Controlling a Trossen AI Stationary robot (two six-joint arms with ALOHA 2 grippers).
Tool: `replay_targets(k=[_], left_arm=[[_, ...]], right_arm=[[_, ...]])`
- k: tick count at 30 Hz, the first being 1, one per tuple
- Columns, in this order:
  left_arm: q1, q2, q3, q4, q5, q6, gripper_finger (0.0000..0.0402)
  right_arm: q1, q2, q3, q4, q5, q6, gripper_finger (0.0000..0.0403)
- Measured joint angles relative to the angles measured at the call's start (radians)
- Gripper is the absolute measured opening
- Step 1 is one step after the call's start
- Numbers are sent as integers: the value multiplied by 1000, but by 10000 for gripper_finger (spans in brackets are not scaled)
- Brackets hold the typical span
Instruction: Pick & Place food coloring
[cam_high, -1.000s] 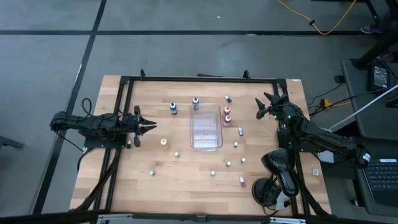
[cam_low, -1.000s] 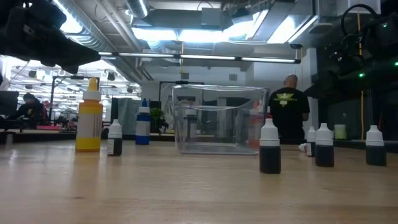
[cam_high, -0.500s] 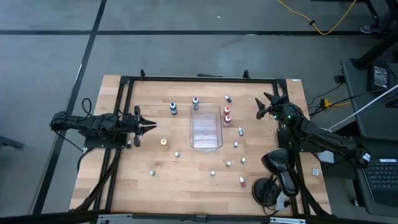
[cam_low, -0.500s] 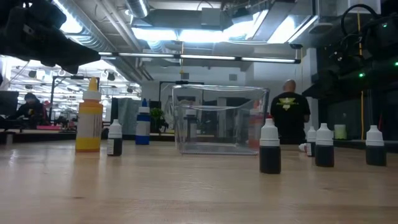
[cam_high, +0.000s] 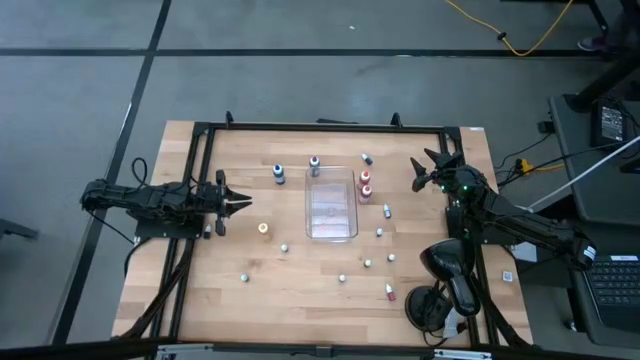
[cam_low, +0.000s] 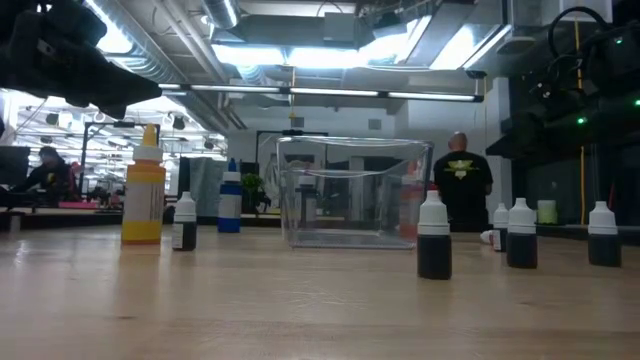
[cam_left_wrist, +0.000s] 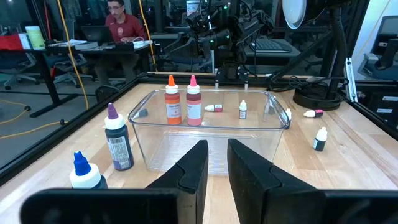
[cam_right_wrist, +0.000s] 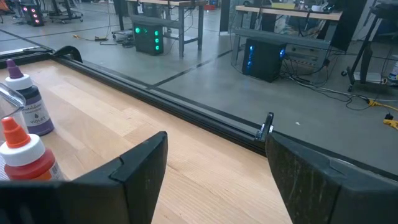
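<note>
The food coloring bottles stand scattered on the wooden table around a clear tray (cam_high: 332, 205). A blue one (cam_high: 279, 175) and a dark one (cam_high: 314, 165) are at the far side, and two red ones (cam_high: 365, 185) are beside the tray's right wall. A yellow one (cam_high: 263, 228) is on the left, and several tiny ones (cam_high: 367, 263) are nearer. My left gripper (cam_high: 243, 203) hovers slightly open at the table's left, pointing at the tray (cam_left_wrist: 205, 134). My right gripper (cam_high: 424, 172) hovers open at the far right, with nothing between its fingers (cam_right_wrist: 143, 165).
A black frame rail (cam_high: 320, 127) runs around the table. In the low view the yellow bottle (cam_low: 144, 190), the tray (cam_low: 353, 190) and small dark bottles (cam_low: 433, 237) stand upright. A desk lamp stands at the right edge. A person (cam_low: 465, 180) stands in the room behind.
</note>
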Motion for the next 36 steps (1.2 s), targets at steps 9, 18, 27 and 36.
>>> replay_targets(k=[9,18,27,36], left_arm=[[0,0,0,0,0,0,56],[0,0,-2,31,0,0,56],[0,0,-2,36,0,-114,58],[0,0,-2,36,-5,-192,59]], right_arm=[[0,0,0,0,0,0,273],[0,0,0,0,0,0,273],[0,0,0,0,0,0,273],[0,0,0,0,0,0,273]])
